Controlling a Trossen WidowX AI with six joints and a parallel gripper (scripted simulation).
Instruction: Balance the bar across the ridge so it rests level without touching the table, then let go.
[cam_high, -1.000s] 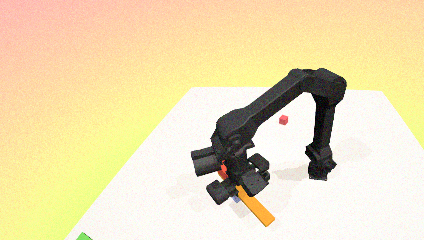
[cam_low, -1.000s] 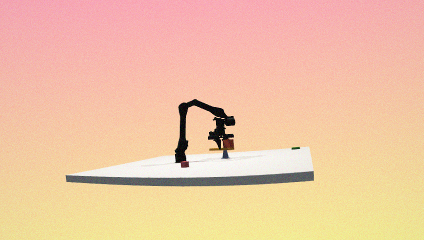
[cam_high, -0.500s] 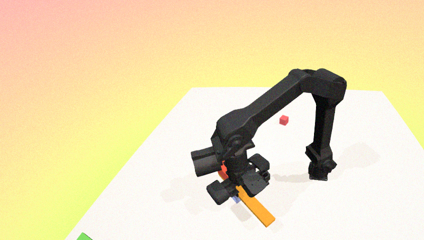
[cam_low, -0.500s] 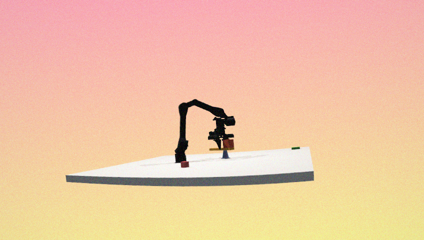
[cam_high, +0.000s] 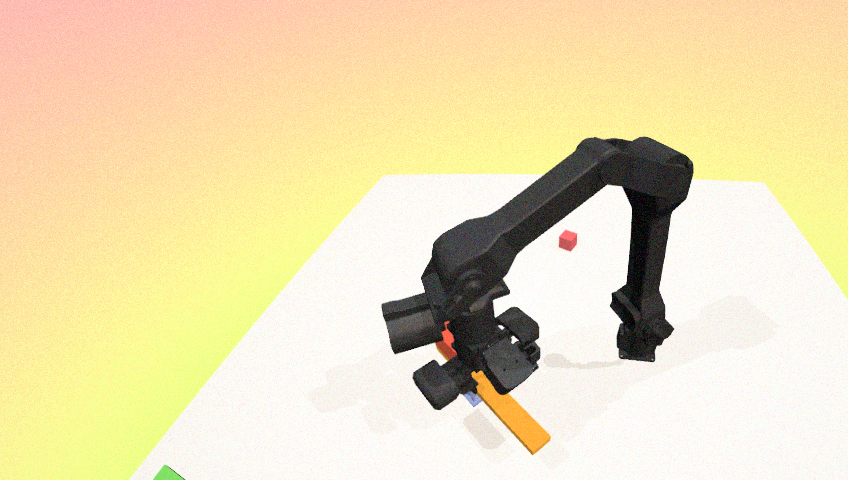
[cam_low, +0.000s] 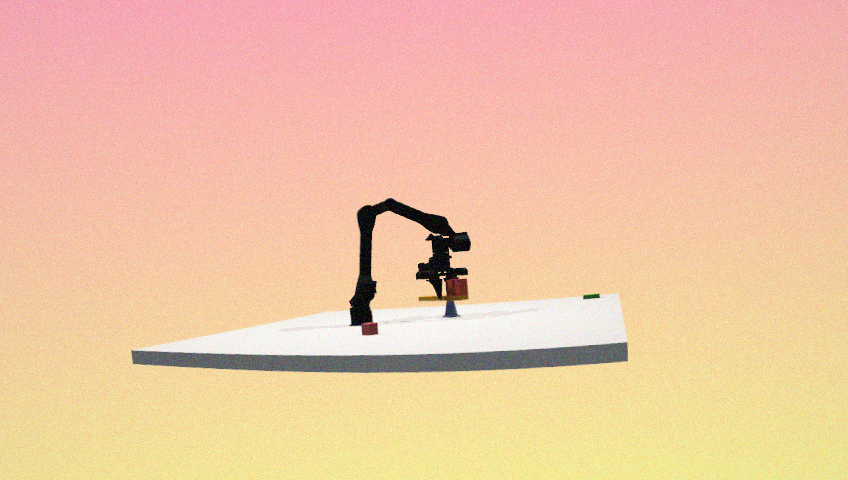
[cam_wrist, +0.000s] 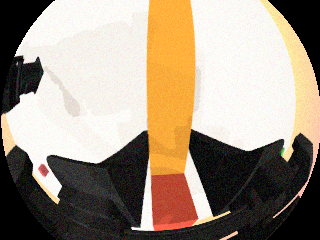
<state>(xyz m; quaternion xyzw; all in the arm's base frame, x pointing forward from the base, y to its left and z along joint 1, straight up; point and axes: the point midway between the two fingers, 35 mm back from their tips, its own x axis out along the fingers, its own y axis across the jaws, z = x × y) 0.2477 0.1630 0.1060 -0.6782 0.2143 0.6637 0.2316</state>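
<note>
The orange bar (cam_high: 514, 413) (cam_low: 429, 298) (cam_wrist: 171, 65) carries a red block (cam_high: 446, 340) (cam_low: 457, 287) (cam_wrist: 172, 197) on one end. It looks about level and is clear of the table in the exterior view. My gripper (cam_high: 474, 385) (cam_low: 440, 297) (cam_wrist: 168, 134) is shut on the bar, with a finger on each long side, near the block. The blue ridge (cam_high: 473, 399) (cam_low: 451, 308) stands on the table under the bar, close beside the fingers. Its top meets or nearly meets the bar's underside; contact cannot be told. The ridge is hidden in the wrist view.
A small red cube (cam_high: 568, 240) (cam_low: 369, 328) (cam_wrist: 43, 170) lies on the white table (cam_high: 327, 285) (cam_low: 505, 333), away from the bar. A green flat piece (cam_high: 168, 473) (cam_low: 590, 296) (cam_wrist: 283, 151) lies near the table's far edge from the arm base.
</note>
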